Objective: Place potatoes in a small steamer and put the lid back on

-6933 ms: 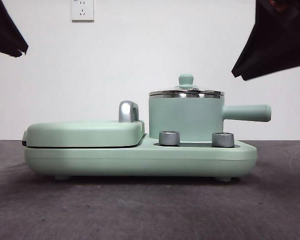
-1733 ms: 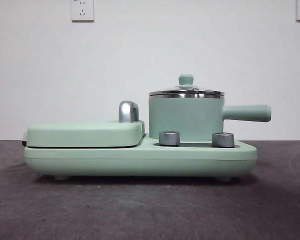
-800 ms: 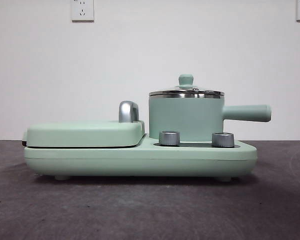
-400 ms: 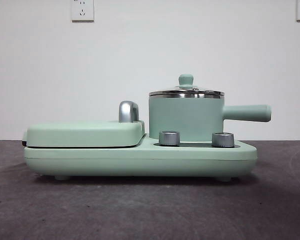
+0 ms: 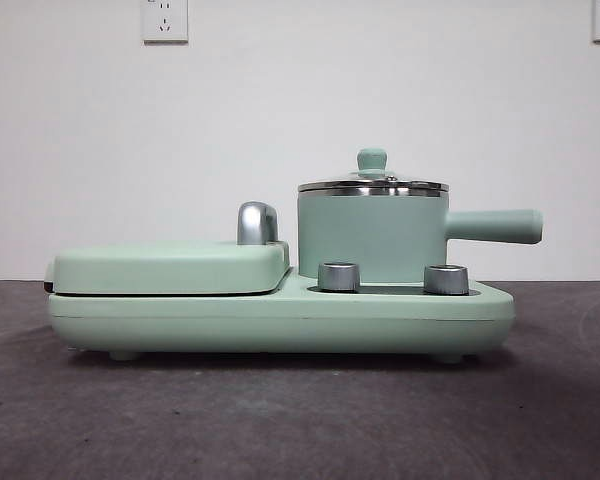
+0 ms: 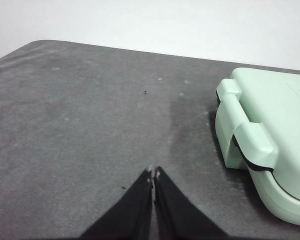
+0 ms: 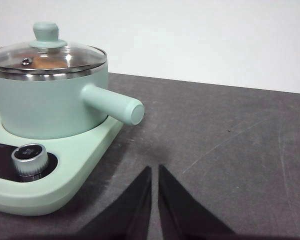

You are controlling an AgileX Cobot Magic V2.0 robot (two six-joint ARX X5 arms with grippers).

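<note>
The small steamer [image 5: 372,240] stands on the right half of the mint green appliance base [image 5: 280,320], its straight handle [image 5: 495,226] pointing right. The glass lid [image 5: 372,186] sits on its steel rim. In the right wrist view, the steamer [image 7: 50,107] and lid [image 7: 65,54] are close by, and an orange-brown potato [image 7: 46,62] shows through the glass. My right gripper [image 7: 154,171] hovers shut over the table to the right of the base. My left gripper [image 6: 153,173] is shut above the table beside the griddle end [image 6: 270,140]. Neither gripper holds anything.
The flat griddle cover [image 5: 170,266] with its chrome handle [image 5: 257,222] fills the base's left half. Two silver dials [image 5: 339,276] [image 5: 446,279] sit in front of the steamer. Dark grey table [image 5: 280,420] extends around the appliance; a white wall stands behind.
The two dark arm tips at the top corners of the front view 8.5 s ago are gone from it. Over the last two seconds nothing has moved.
</note>
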